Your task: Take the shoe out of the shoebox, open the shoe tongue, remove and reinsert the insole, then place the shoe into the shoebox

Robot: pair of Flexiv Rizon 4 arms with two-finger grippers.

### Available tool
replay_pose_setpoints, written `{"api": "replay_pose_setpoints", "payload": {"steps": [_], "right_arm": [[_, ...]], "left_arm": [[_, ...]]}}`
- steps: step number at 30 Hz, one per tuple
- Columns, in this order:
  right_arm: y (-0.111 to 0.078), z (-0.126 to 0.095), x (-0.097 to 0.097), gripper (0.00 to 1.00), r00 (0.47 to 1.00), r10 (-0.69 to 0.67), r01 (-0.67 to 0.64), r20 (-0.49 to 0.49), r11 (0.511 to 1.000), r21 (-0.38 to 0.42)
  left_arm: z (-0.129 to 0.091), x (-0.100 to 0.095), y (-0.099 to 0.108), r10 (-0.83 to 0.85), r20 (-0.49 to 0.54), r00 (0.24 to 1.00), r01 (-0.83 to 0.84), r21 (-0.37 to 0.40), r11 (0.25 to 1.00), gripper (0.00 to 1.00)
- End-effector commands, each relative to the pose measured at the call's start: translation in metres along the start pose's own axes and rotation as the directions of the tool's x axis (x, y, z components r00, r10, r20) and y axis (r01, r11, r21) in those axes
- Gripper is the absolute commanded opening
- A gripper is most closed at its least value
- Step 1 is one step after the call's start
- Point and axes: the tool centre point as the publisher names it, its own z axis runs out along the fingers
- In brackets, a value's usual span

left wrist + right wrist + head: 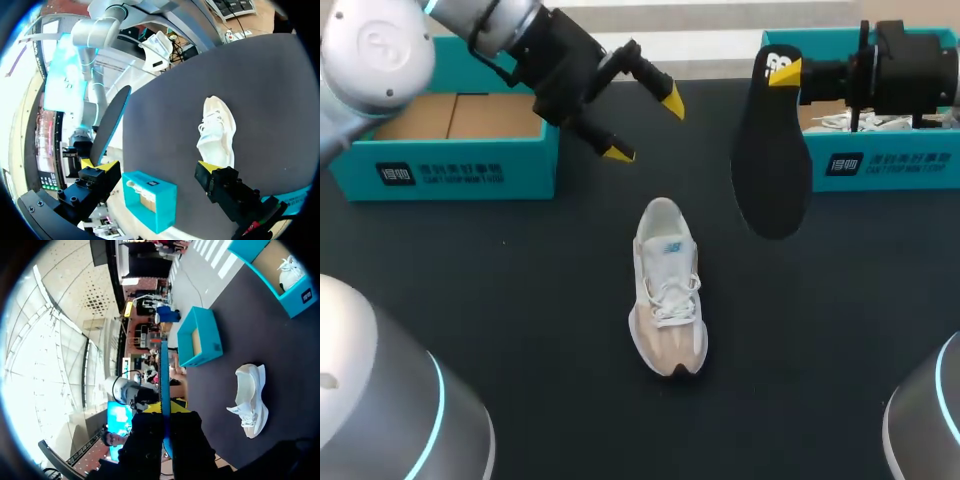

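Observation:
A white and beige shoe [667, 285] [216, 132] lies on the black table at the middle, toe toward the near edge; it also shows ahead of my left gripper and off to one side of my right one [251, 400]. My right gripper [785, 70] is shut on one end of the black insole [770, 160], which hangs above the table beside the right shoebox [890, 165]. Seen edge-on, the insole [164, 375] rises from between the fingers of that gripper [165, 407]. My left gripper [643, 128] hovers open and empty behind the shoe, near the left shoebox [455, 165].
The left teal shoebox shows a bare cardboard floor. The right one holds a white shoe [850, 122]. From my left gripper [155, 166], the right box [150, 200] and the hanging insole [110, 122] are ahead. Both boxes [200, 337] [280, 270] stand along the table's far edge.

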Motion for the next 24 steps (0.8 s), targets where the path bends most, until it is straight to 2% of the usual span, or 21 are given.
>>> {"api": "replay_pose_setpoints", "payload": {"steps": [1, 7, 13, 17, 19, 21, 24], "right_arm": [[0.017, 0.018, -0.002, 0.00, 0.999, 0.045, -0.045, -0.005, 0.999, 0.017], [0.017, 0.022, -0.007, 0.00, 0.993, 0.119, -0.119, 0.001, 0.993, 0.020], [0.013, 0.030, -0.021, 0.00, 0.981, 0.192, -0.192, 0.001, 0.981, 0.024], [0.012, 0.035, -0.026, 0.00, 0.979, 0.204, -0.204, 0.005, 0.979, 0.019], [0.013, 0.039, -0.026, 0.00, 0.979, 0.205, -0.205, 0.002, 0.979, 0.015], [0.013, 0.042, -0.026, 0.00, 0.979, 0.205, -0.205, 0.003, 0.979, 0.014], [0.014, 0.046, -0.025, 0.00, 0.980, 0.199, -0.199, -0.009, 0.980, 0.011]], "left_arm": [[-0.010, 0.000, -0.007, -0.022, 0.232, 0.972, 0.034, -0.048, 0.998, 1.00], [-0.013, -0.004, -0.007, -0.045, 0.223, 0.974, 0.054, -0.037, 0.998, 1.00], [-0.013, -0.004, -0.007, -0.045, 0.223, 0.974, 0.054, -0.037, 0.998, 1.00], [-0.013, -0.004, -0.007, -0.045, 0.223, 0.974, 0.054, -0.037, 0.998, 1.00], [-0.002, 0.001, -0.001, 0.041, 0.318, 0.947, 0.004, -0.142, 0.990, 1.00], [0.003, 0.002, -0.001, 0.041, 0.403, 0.914, 0.024, -0.155, 0.988, 1.00], [0.007, 0.004, -0.002, 0.105, 0.472, 0.876, -0.011, -0.197, 0.980, 1.00]]}}
